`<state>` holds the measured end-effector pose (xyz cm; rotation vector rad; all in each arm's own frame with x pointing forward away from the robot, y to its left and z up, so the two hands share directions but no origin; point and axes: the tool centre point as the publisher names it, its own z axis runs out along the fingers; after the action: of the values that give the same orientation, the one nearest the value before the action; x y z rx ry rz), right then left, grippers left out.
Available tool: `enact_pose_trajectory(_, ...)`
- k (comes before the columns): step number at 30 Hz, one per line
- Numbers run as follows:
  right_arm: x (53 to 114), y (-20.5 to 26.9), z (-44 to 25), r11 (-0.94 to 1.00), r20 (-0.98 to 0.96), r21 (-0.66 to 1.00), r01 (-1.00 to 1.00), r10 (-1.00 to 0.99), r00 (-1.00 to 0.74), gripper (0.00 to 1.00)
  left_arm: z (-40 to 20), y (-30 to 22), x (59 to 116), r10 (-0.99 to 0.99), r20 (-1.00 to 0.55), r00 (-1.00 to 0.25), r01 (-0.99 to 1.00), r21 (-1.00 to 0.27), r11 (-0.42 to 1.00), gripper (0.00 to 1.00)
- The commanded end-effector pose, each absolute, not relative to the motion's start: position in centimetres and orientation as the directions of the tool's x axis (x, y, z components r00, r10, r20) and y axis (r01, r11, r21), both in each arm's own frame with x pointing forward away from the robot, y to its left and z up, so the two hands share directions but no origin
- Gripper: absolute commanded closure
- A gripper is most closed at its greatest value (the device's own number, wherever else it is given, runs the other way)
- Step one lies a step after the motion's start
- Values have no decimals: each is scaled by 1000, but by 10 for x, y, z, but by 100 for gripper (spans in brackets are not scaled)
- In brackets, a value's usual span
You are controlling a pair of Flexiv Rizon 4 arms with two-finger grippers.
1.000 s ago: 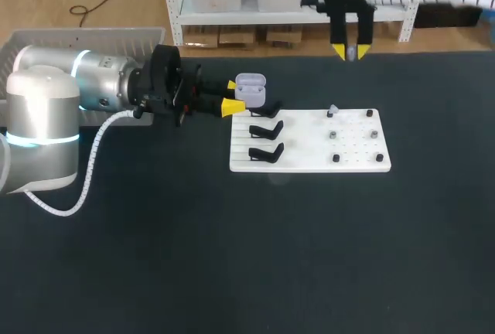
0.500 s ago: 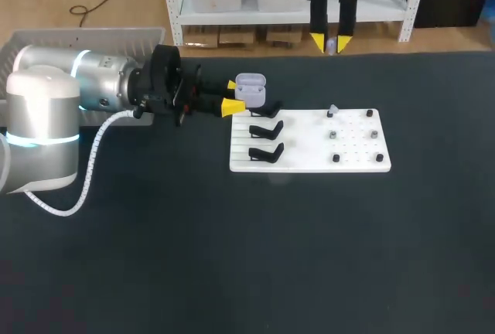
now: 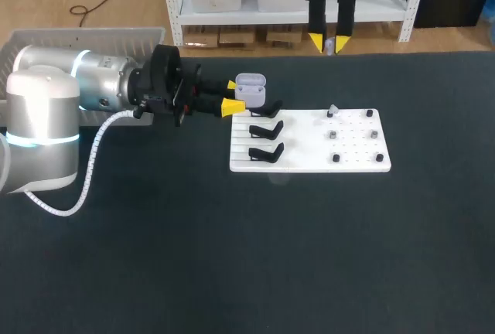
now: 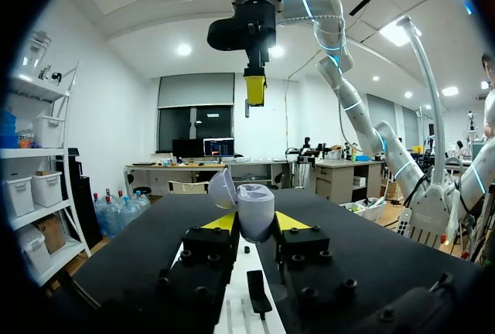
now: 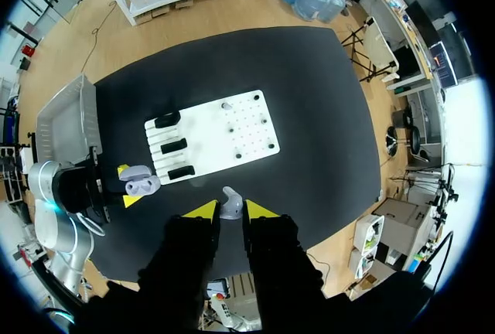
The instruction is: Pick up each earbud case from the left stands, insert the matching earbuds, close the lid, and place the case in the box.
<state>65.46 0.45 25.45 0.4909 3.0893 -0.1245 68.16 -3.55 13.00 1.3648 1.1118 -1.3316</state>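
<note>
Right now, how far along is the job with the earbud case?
Done: the case looks lifted off its stand, lid open, gripped by the left end effector. In hand: the right end effector holds one earbud high above the table. Left: insert it and the earbud on the board, close the lid, put the case in the box.

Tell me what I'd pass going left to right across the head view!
Round silver robot arm → left pincer, yellow-tipped → open pale purple earbud case → right pincer holding a small grey earbud → small black pegs at the flat white board's right end.
</note>
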Motion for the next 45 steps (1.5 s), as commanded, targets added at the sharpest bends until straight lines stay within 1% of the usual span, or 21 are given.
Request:
enact_pose_trajectory(1, 654, 26, 256, 925, -29, -134, 356, 355, -934, 100, 130, -35, 680, 10, -1000, 18, 983, 16, -185, 100)
enact_pose_trajectory(5, 654, 38, 256, 888, 8, -143, 438, 444, -896, 100, 130, -35, 680, 10, -1000, 18, 983, 16, -185, 100)
enact_pose_trajectory(11, 654, 57, 253, 850, 41, -162, 501, 513, -857, 100, 130, -35, 680, 10, -1000, 18, 983, 16, -185, 100)
enact_pose_trajectory(17, 658, 68, 247, 807, 19, -184, 561, 573, -819, 100, 130, -35, 680, 10, -1000, 18, 983, 16, -185, 100)
enact_pose_trajectory(27, 663, 81, 235, 787, -4, -223, 575, 589, -808, 100, 130, -35, 680, 10, -1000, 18, 983, 16, -185, 100)
enact_pose_trajectory(37, 663, 99, 220, 799, 24, -223, 558, 577, -816, 100, 130, -35, 680, 10, -1000, 18, 983, 16, -185, 100)
enact_pose_trajectory(45, 665, 109, 208, 805, -14, -222, 550, 562, -827, 100, 130, -35, 680, 10, -1000, 18, 983, 16, -185, 100)
